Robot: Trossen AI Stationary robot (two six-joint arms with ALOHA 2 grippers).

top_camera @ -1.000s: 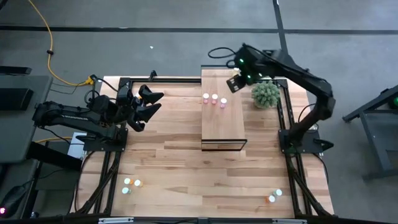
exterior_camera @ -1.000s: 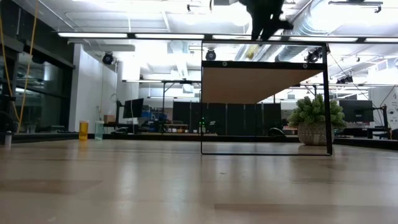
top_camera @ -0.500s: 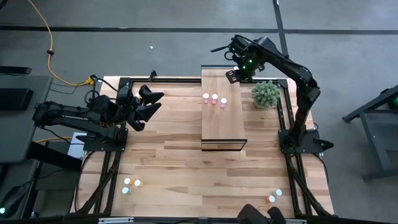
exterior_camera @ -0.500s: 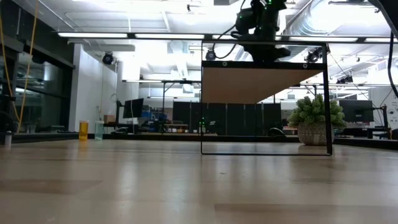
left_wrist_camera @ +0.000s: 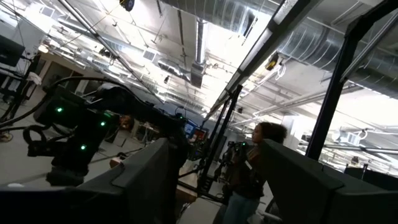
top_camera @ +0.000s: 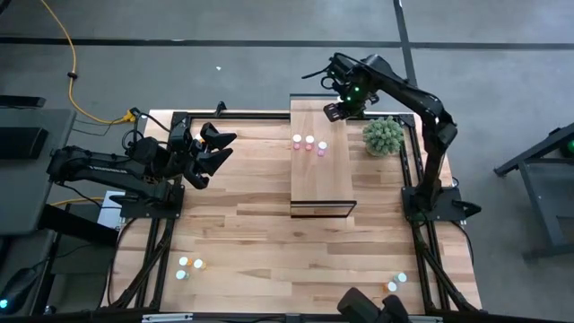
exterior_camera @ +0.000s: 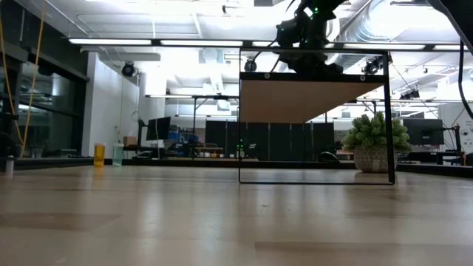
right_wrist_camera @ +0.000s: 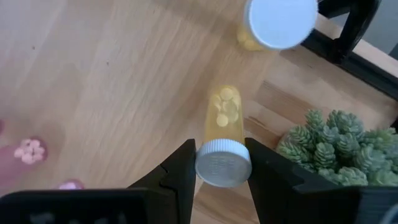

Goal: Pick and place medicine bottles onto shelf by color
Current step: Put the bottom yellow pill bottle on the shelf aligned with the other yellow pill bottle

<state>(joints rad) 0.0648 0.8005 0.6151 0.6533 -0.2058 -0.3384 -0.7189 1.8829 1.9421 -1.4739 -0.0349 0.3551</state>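
The right gripper (right_wrist_camera: 219, 163) is gripping a yellow bottle (right_wrist_camera: 225, 134) by its cap over the shelf's (top_camera: 321, 175) 12 o'clock end, with another yellow bottle (right_wrist_camera: 273, 25) standing nearby. Pink bottles (top_camera: 308, 144) are sitting at its centre. The left gripper (top_camera: 215, 148) is waiting open at 9 o'clock.

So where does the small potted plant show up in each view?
High view: potted plant at the table's far right, just right of the shelf.
Low view: plant right of centre, behind the shelf's right post.
Left wrist view: not in it.
Right wrist view: plant at lower right, beside the right claw gripping a yellow bottle.
Shared landmark: the shelf.
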